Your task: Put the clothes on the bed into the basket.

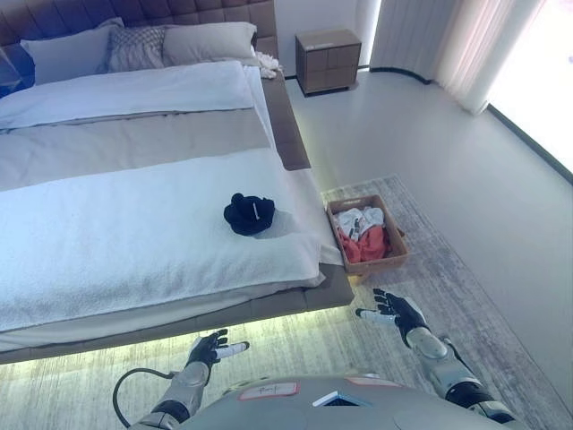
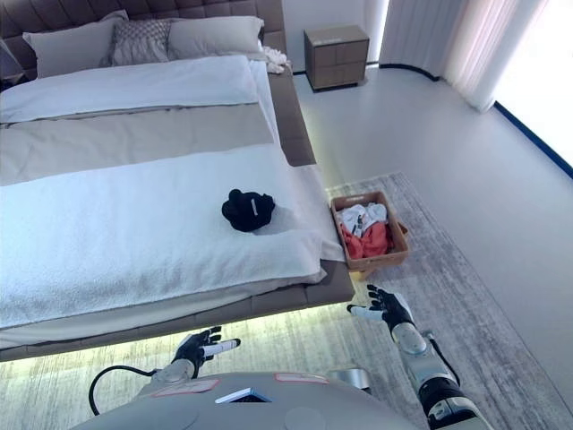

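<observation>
A crumpled black cloth garment (image 1: pixel 249 214) lies on the white bed cover (image 1: pixel 125 233), near the edge above the tan rectangular basket (image 1: pixel 395 257) of clothes. It appears soft, light and limp; gathering the bunched top seems best. Left hand (image 1: pixel 209 348) and right hand (image 1: pixel 397 309) hover empty, fingers spread.

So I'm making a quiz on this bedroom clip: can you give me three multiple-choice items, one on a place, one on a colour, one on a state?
1. Where is the black garment?
A in the basket
B on the bed, near its right edge
C on the rug

2. What colours are the clothes in the basket?
A white and red
B black
C green

3. How are both hands?
A open, empty
B holding cloth
C gripping the basket

B: it lies on the white cover.
A: white and red cloth shows inside.
A: left hand and right hand hover with spread fingers.
</observation>
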Tool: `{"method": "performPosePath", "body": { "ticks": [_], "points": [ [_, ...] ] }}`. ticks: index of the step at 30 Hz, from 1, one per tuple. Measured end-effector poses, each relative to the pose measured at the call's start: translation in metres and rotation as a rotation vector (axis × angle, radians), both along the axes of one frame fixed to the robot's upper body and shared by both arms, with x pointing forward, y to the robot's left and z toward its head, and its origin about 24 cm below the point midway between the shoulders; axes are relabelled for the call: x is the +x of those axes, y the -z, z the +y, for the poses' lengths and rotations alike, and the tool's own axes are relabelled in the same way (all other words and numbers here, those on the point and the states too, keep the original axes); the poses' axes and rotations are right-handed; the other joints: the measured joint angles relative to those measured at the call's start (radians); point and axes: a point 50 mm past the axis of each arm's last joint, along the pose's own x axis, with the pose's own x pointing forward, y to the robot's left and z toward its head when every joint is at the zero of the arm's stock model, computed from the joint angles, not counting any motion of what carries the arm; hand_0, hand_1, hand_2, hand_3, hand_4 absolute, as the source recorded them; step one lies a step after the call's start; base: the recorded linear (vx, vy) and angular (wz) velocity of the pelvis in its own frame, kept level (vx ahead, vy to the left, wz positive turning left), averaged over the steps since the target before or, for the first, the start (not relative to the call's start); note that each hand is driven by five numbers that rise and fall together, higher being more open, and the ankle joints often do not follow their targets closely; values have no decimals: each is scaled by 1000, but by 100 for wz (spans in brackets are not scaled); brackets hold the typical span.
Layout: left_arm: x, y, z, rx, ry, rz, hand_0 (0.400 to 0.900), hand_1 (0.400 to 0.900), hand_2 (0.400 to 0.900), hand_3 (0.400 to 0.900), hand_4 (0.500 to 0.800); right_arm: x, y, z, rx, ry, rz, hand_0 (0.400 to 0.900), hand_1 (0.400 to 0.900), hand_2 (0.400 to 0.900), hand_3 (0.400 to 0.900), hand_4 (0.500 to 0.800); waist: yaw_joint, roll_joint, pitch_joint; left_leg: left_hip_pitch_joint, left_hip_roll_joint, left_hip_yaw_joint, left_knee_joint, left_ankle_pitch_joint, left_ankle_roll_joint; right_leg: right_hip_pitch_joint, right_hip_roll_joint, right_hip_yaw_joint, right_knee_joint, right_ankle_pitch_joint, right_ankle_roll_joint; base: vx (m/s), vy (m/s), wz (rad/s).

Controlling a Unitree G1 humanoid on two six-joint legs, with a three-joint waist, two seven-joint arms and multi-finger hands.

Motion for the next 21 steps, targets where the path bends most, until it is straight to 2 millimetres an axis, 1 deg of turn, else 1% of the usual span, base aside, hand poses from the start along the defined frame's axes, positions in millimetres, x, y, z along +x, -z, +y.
{"method": "performPosePath", "body": {
  "ticks": [9,21],
  "points": [
    [-4,1,0,0,-2,11,900,900,900,900,800,-13,3,-1,0,8,31,900,900,900,900,800,0,4,-12,3,0,-1,0,0,0,4,-1,0,-1,0,0,0,0,0],
    [-4,1,0,0,-2,12,900,900,900,900,800,-14,3,-1,0,8,32,900,900,900,900,800,-1,4,-18,-19,1,-7,0,0,0,-7,1,-8,-15,7,-2,15,-26,1]
  ]
}}
